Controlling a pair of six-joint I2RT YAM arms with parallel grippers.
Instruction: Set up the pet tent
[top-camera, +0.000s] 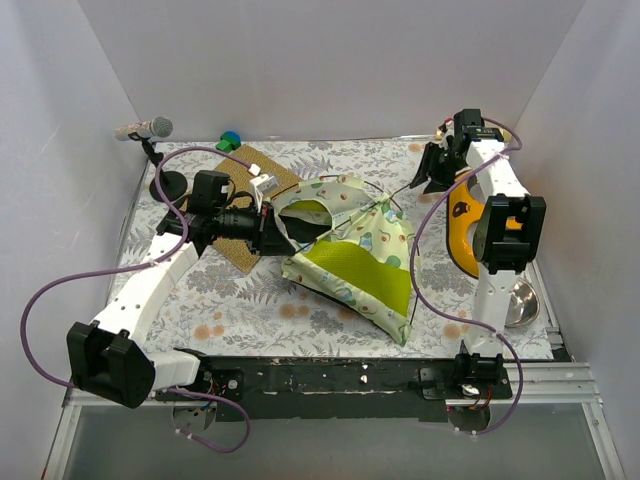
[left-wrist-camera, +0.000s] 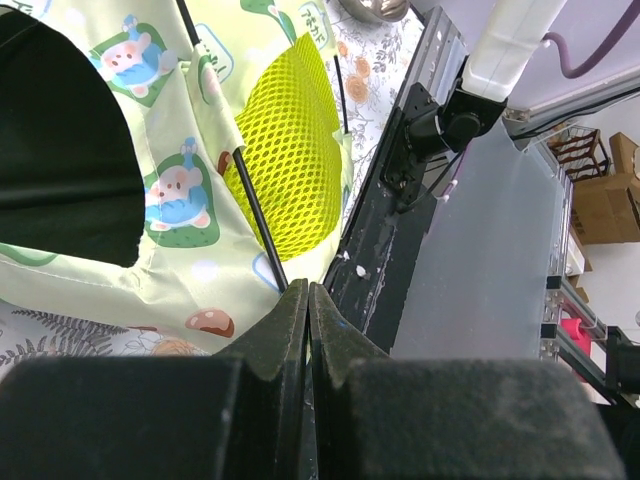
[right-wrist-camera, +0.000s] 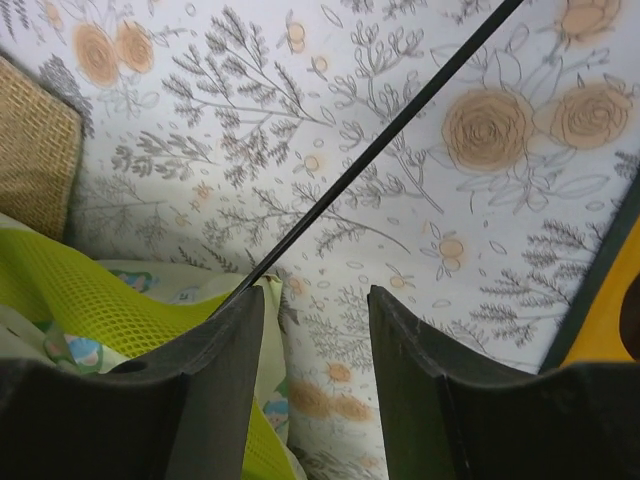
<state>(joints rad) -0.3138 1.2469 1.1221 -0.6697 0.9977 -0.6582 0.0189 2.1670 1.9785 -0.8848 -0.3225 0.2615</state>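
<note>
Two arms are on the pet tent (top-camera: 350, 255), which lies collapsed in a crumpled heap in the middle of the floral cloth (top-camera: 240, 300), with its lime mesh lining turned up. Its arched doorway faces the left arm.

My left gripper (top-camera: 268, 225) is at the tent's left edge, over the brown mat (top-camera: 240, 252). From the left wrist camera its fingers (left-wrist-camera: 270, 340) are pressed together with only a hairline slit between them. A thin black pole (left-wrist-camera: 255, 215) runs down across the printed fabric (left-wrist-camera: 170, 200) and disappears right at the fingertips. I cannot tell whether it is nipped between them or only passes behind. The dark doorway fills the left of that view, and I can make out nothing inside it.

My right gripper (top-camera: 437, 172) is at the back right, just off the edge of the heap. Its fingers (right-wrist-camera: 200, 380) are spread, and only cloth (right-wrist-camera: 330, 150) shows in the gap. Another length of pole (right-wrist-camera: 400, 115) crosses that view on a slant and goes behind the left-hand finger. It does not sit between the two, and both of its ends are out of sight. The lime mesh (right-wrist-camera: 90, 290) and a corner of the mat (right-wrist-camera: 35, 150) are cut off at the frame's left edge.

On the right, a yellow object (top-camera: 460, 240) is half hidden behind the right arm, so I cannot say what it is. A metal bowl (top-camera: 522, 302) sits just beside it, partly covered too. A microphone (top-camera: 145, 128) stands at the back left.
</note>
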